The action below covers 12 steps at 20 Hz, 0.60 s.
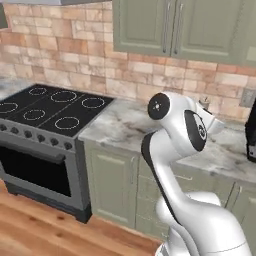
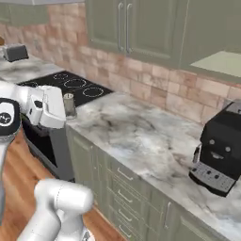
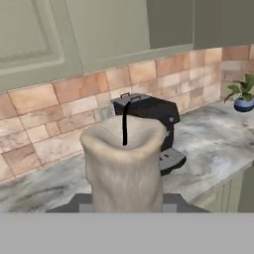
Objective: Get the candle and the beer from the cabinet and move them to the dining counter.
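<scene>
While the cabinet (image 1: 170, 25) doors are seen shut above the worktop, the candle (image 3: 124, 166) is carried pinched between the gripper (image 3: 124, 206) fingers over the worktop (image 2: 141, 136); delivery to the dining counter, then the beer, is judged outstanding.

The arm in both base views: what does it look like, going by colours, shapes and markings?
A glossy white arm of rounded, tube-like segments, with dark bands at the joints. Round black caps with small pale marks sit on the joint ends. No loose cables or lettering can be made out.
</scene>
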Motion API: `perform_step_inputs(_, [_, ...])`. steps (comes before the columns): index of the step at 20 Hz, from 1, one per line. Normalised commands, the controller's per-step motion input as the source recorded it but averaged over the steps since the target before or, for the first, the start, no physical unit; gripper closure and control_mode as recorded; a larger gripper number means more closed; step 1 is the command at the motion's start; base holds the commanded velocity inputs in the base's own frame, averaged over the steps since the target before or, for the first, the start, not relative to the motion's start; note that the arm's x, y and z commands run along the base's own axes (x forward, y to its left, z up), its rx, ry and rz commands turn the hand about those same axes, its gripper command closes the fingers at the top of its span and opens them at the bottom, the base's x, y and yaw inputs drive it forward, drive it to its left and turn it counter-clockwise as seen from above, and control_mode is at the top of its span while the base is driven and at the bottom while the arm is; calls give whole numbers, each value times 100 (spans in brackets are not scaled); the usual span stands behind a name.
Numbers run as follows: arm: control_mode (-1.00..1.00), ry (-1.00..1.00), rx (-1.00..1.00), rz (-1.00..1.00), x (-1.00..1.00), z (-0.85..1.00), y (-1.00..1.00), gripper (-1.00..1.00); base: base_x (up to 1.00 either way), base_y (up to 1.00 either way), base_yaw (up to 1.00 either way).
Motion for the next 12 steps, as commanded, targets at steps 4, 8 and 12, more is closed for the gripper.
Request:
perform_step_inputs(4, [100,0,0,0,0,0,0,100,0,0,100])
perform_step_inputs(8, [100,0,0,0,0,0,0,100,0,0,100])
perform_step_inputs(12, [100,0,0,0,0,0,0,100,0,1,100])
